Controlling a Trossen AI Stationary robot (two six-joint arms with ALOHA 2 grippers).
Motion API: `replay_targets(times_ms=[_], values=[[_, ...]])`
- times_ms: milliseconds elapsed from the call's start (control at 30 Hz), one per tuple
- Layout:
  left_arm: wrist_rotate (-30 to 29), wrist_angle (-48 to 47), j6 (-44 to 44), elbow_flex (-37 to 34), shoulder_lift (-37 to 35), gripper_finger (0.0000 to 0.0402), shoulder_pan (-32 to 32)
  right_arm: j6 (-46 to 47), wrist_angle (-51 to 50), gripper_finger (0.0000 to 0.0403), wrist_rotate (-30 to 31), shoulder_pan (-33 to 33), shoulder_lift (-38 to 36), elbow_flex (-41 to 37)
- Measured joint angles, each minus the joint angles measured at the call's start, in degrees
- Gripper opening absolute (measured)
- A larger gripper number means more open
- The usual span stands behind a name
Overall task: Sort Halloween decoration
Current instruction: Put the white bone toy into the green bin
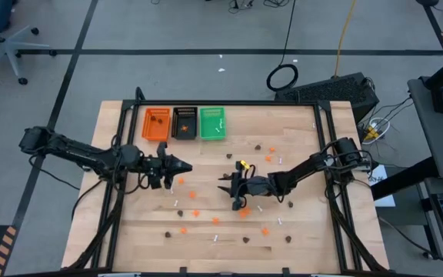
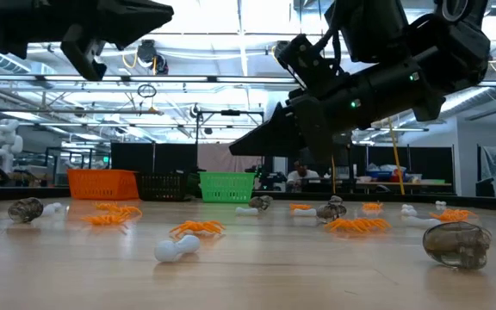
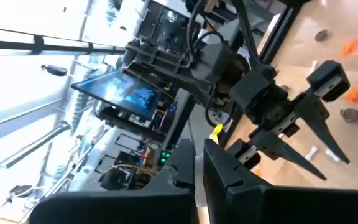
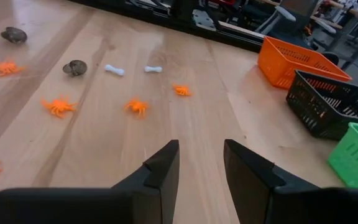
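Looking down on the tabletop (image 1: 298, 192), we take the green tray (image 1: 212, 123) as our landmark; it stands at the far edge, with the black tray (image 1: 184, 123) touching its left side and the orange tray (image 1: 157, 124) beyond that. We see the Halloween decoration (image 1: 194, 213), made up of orange trinkets, dark brown trinkets and thin white sticks, scattered loose over the boards nearer the camera than the green tray, mostly to its right, with a few pieces lying inside the trays. We place the left end effector (image 1: 181, 167) nearer than the green tray and slightly to its left, raised off the boards, its fingers (image 3: 185, 163) pressed together on nothing. We place the right end effector (image 1: 226, 185) nearer than the green tray and just to its right, above the boards, its fingers (image 4: 165, 163) parted by a narrow gap and empty.
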Motion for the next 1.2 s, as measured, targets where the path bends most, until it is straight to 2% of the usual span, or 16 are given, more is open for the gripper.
replay_targets(times_ms=[167,467,600,767,1000,1200], values=[[1.3,1.6,0.0,0.0,1.5,0.0002,1.1,0.2,0.0,0.0112,0.0,-0.1,0.0,0.0],[1.7,13.8,-2.5,0.1,7.5,0.0002,2.6,-0.8,0.0,0.0112,0.0,-0.4,0.0,0.0],[1.7,19.0,-11.2,3.5,11.9,0.0002,5.3,-1.6,0.5,0.0112,0.0,-0.8,0.0,0.0],[-1.9,18.7,-23.1,11.3,20.1,0.0002,11.6,-0.4,0.4,0.0112,0.0,-1.1,0.0,0.0],[-5.2,8.4,-40.5,21.1,31.1,0.0002,22.0,5.0,-2.9,0.0112,0.0,-0.4,0.0,-0.1],[-4.4,7.3,-54.8,22.5,37.9,0.0002,28.3,8.7,-4.4,0.0112,0.0,1.0,0.0,-0.9]])
